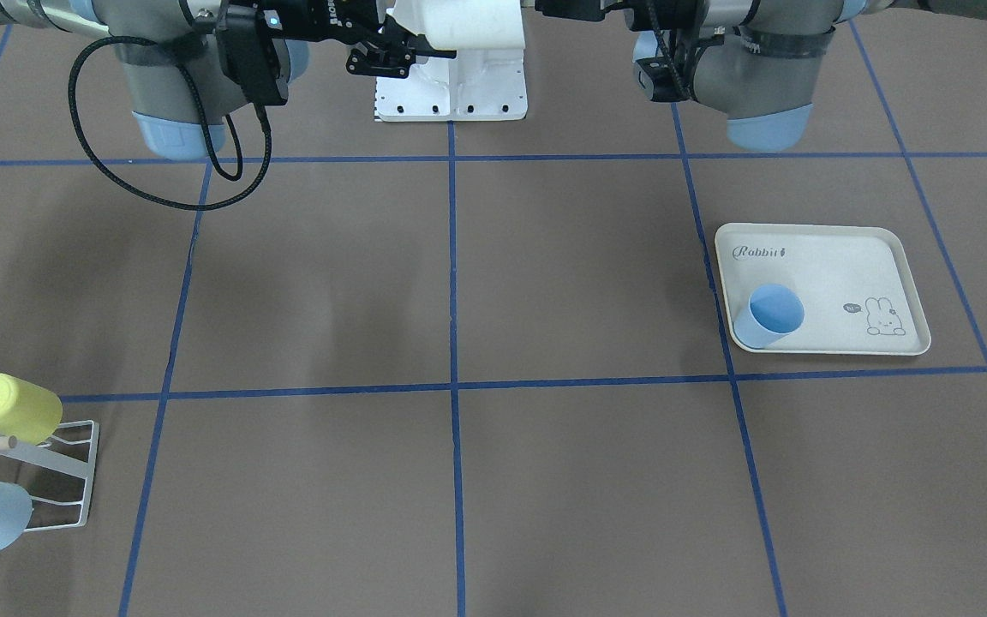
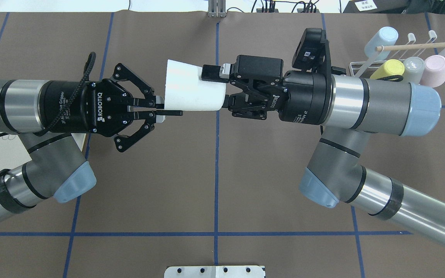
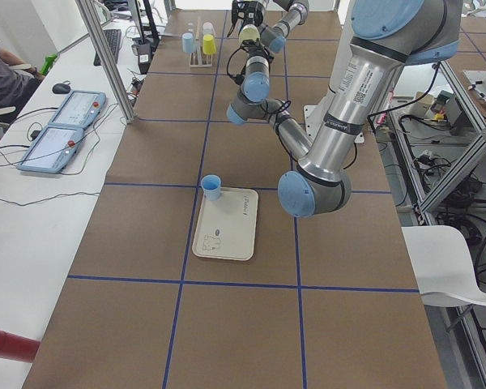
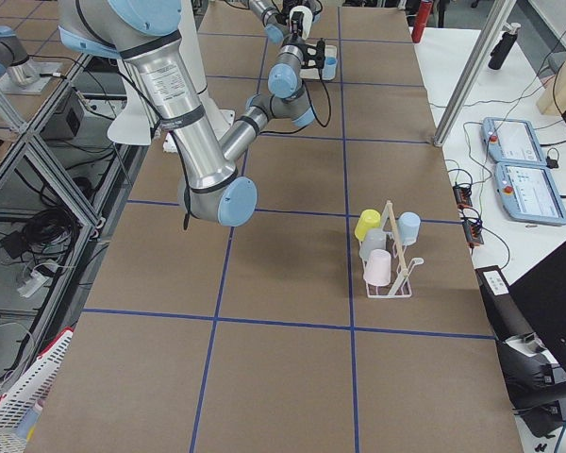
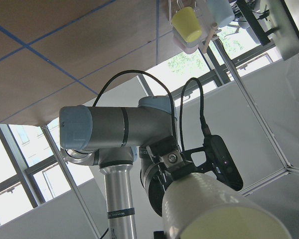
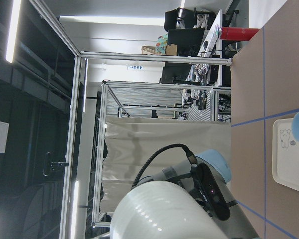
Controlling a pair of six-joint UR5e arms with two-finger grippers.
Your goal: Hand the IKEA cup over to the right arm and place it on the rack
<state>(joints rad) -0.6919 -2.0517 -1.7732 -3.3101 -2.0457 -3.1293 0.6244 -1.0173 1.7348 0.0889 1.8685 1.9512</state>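
Observation:
The IKEA cup (image 2: 191, 88) is white and hangs on its side in mid-air between the two arms. My left gripper (image 2: 170, 108) is shut on the wall at its rim. My right gripper (image 2: 215, 87) is closing its fingers (image 2: 211, 72) on the sides of the cup's base. The cup fills the bottom of the left wrist view (image 5: 214, 209) and of the right wrist view (image 6: 164, 214). The white wire rack (image 2: 400, 48) with a wooden dowel stands at the table's far right, behind the right arm. It also shows in the front view (image 1: 65, 480).
The rack holds a light blue (image 2: 381, 38), a yellow (image 2: 388, 69), a grey (image 2: 413, 65) and a pink cup (image 2: 435, 69). A cream rabbit tray (image 1: 853, 266) on the robot's left side carries a blue cup (image 1: 769, 315).

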